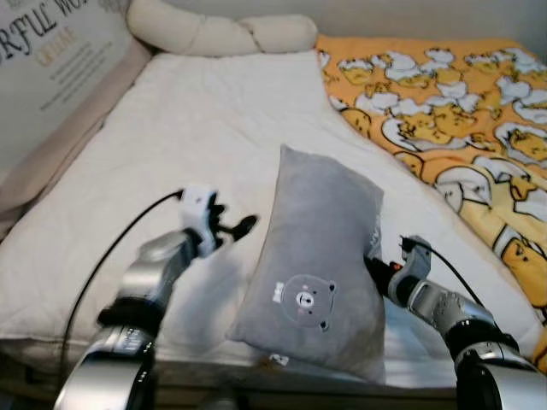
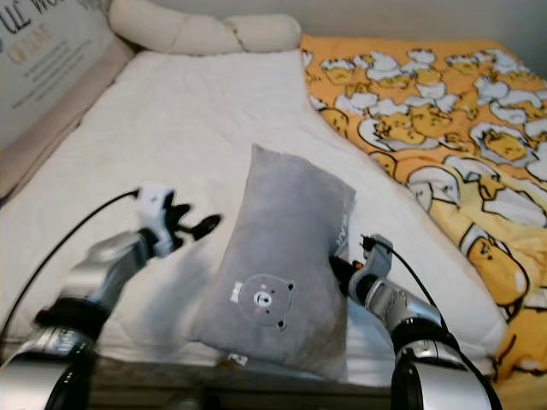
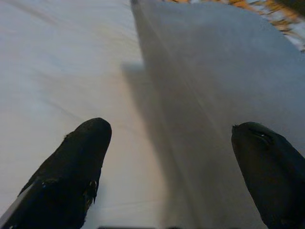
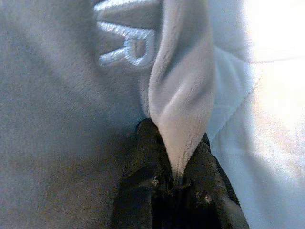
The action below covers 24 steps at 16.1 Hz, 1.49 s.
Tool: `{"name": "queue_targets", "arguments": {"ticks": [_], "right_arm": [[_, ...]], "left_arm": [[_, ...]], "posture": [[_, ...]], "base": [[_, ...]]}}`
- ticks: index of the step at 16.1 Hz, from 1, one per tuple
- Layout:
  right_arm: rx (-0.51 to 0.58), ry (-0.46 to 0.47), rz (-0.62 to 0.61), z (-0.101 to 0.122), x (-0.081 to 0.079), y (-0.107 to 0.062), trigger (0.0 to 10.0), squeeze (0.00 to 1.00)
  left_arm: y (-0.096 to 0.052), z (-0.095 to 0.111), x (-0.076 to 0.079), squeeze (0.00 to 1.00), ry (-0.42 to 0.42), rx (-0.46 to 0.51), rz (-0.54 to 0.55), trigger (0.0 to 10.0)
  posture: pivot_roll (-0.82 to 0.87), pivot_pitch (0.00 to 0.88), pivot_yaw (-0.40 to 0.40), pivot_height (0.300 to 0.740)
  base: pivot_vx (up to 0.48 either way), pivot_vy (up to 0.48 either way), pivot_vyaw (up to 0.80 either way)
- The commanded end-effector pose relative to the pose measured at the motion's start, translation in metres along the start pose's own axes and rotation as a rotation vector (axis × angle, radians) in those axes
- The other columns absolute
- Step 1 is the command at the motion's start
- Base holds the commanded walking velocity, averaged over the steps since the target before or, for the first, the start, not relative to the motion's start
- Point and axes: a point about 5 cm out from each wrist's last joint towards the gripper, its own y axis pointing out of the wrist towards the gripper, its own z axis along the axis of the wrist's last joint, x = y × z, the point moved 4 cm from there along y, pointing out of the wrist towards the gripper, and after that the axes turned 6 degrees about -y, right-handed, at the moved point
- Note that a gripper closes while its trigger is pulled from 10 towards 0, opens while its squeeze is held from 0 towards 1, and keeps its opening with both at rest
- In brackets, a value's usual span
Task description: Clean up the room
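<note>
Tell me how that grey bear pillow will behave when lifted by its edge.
The grey bear pillow is probably soft and floppy: its edge folds where the right hand pinches it. Likely light, since one pinch props it up. The plush cover looks grippy, not slippery.

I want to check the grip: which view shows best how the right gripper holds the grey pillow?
The right wrist view: right gripper pinches the grey pillow edge. Eye views show its black fingers at the pillow's right edge.

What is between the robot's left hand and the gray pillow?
Nothing visible. The left hand hovers open beside the gray pillow, with just bare white mattress between them. The right hand already pinches the pillow's edge.
</note>
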Motion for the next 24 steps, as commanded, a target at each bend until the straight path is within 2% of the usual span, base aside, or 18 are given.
{"name": "queue_targets", "arguments": {"ticks": [1,2,3,4,6,7,8,9,11,13,15,18,20,22,24], "right_arm": [[-0.029,-0.010,-0.023,-0.009,0.004,0.000,0.0,0.00],[-0.028,-0.010,-0.022,-0.009,0.004,0.000,0.0,0.00],[-0.023,-0.014,-0.002,-0.008,0.001,0.001,0.0,0.00],[-0.022,-0.022,0.018,-0.007,-0.002,0.002,0.0,0.00],[-0.026,-0.031,0.055,-0.006,-0.007,0.002,0.0,0.00],[-0.038,-0.041,0.083,-0.008,-0.010,0.002,0.0,0.00],[-0.044,-0.045,0.089,-0.009,-0.010,0.002,0.0,0.00],[-0.059,-0.059,0.087,-0.011,-0.009,0.002,0.0,0.00],[-0.060,-0.061,0.091,-0.010,-0.010,0.002,0.0,0.00],[-0.057,-0.071,0.128,-0.005,-0.020,0.004,0.0,0.00],[-0.056,-0.083,0.157,-0.004,-0.027,0.006,0.0,0.00],[-0.049,-0.087,0.196,0.001,-0.039,0.010,0.0,0.00],[-0.047,-0.086,0.204,0.002,-0.041,0.010,0.0,0.00],[-0.042,-0.087,0.213,0.004,-0.044,0.010,0.0,0.00],[-0.034,-0.120,0.236,0.009,-0.049,0.010,0.0,0.00]], "left_arm": [[0.007,-0.012,0.007,1.00,-0.103,-0.042,-0.050,10.0],[0.009,-0.015,0.009,1.00,-0.122,-0.054,-0.058,10.0],[0.013,-0.031,0.012,1.00,-0.164,-0.117,-0.053,10.0],[0.012,-0.041,0.008,1.00,-0.190,-0.155,-0.014,10.0],[0.010,-0.048,0.004,1.00,-0.268,-0.173,0.003,10.0],[0.011,-0.049,0.010,1.00,-0.339,-0.165,-0.046,10.0],[0.012,-0.049,0.014,1.00,-0.364,-0.159,-0.070,10.0],[0.017,-0.045,0.029,1.00,-0.454,-0.137,-0.164,10.0],[0.020,-0.045,0.041,1.00,-0.502,-0.133,-0.236,10.0],[0.023,-0.032,0.055,1.00,-0.672,-0.056,-0.340,10.0],[0.021,-0.026,0.064,1.00,-0.668,-0.050,-0.435,10.0],[0.015,-0.009,0.065,1.00,-0.760,0.021,-0.525,10.0],[0.014,-0.010,0.065,1.00,-0.749,0.014,-0.537,10.0],[0.013,-0.012,0.068,1.00,-0.691,-0.012,-0.560,10.0],[0.016,-0.029,0.071,1.00,-0.436,-0.118,-0.521,10.0]], "posture": [[0.02,0.000,0.032,0.740],[0.02,0.000,0.032,0.740],[0.00,0.000,0.040,0.740],[-0.01,0.000,0.045,0.740],[-0.01,0.000,0.034,0.740],[0.00,0.000,0.022,0.740],[0.00,0.000,0.017,0.740],[0.00,0.000,0.005,0.740],[0.00,0.000,-0.001,0.740],[-0.01,0.000,-0.007,0.740],[-0.01,0.000,-0.008,0.740],[0.00,0.000,-0.013,0.740],[0.00,0.000,-0.012,0.740],[0.00,0.000,-0.012,0.740],[0.00,0.000,-0.009,0.740]], "base": [[0.000,0.000,0.00],[0.000,0.000,0.00],[0.000,0.000,0.00],[0.000,0.000,0.00],[0.000,0.000,0.00],[0.000,0.000,0.00],[0.000,0.000,0.00],[0.000,0.000,0.00],[0.000,0.000,0.00],[0.000,0.000,0.00],[0.000,0.000,0.00],[0.000,0.000,0.00],[0.000,0.000,0.00],[0.000,0.000,0.00],[0.000,0.000,0.00]]}}
